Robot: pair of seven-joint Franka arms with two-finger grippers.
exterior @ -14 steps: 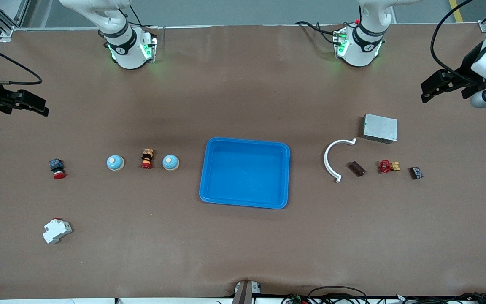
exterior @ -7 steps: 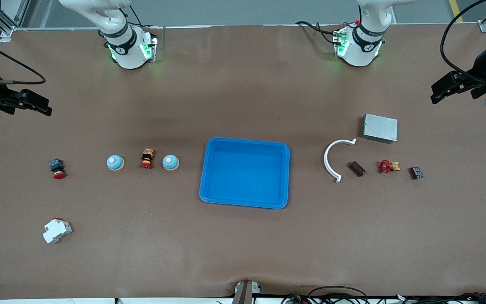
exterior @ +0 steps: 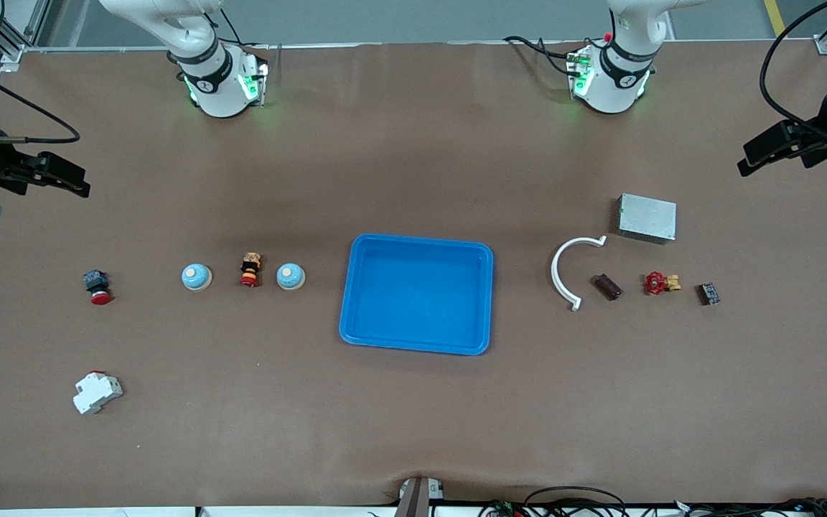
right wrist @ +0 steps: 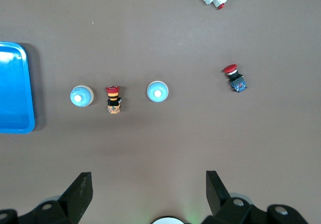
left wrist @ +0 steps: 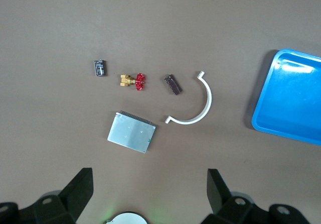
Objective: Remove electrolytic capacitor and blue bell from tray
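Two light-blue dome bells (exterior: 197, 276) (exterior: 290, 276) stand toward the right arm's end of the table, and both show in the right wrist view (right wrist: 157, 91) (right wrist: 81, 96). A small dark-brown capacitor (exterior: 607, 286) lies toward the left arm's end, beside a white arc; it also shows in the left wrist view (left wrist: 173, 84). A blue tray (exterior: 421, 239) sits mid-table and holds nothing. My left gripper (exterior: 762, 152) hangs open and empty over the left arm's end of the table (left wrist: 149, 184). My right gripper (exterior: 69, 181) hangs open and empty over the right arm's end (right wrist: 149, 184).
By the capacitor lie a white arc (exterior: 563, 276), a metal box (exterior: 647, 217), a red-handled valve (exterior: 660, 282) and a dark module (exterior: 707, 293). Between the bells stands a red-and-yellow button (exterior: 250, 269). A red push button (exterior: 97, 286) and a white breaker (exterior: 97, 392) lie toward the right arm's end.
My left gripper has drawn back toward the left arm's end of the table. My right gripper has shifted slightly over its own end. Nothing on the table has moved.
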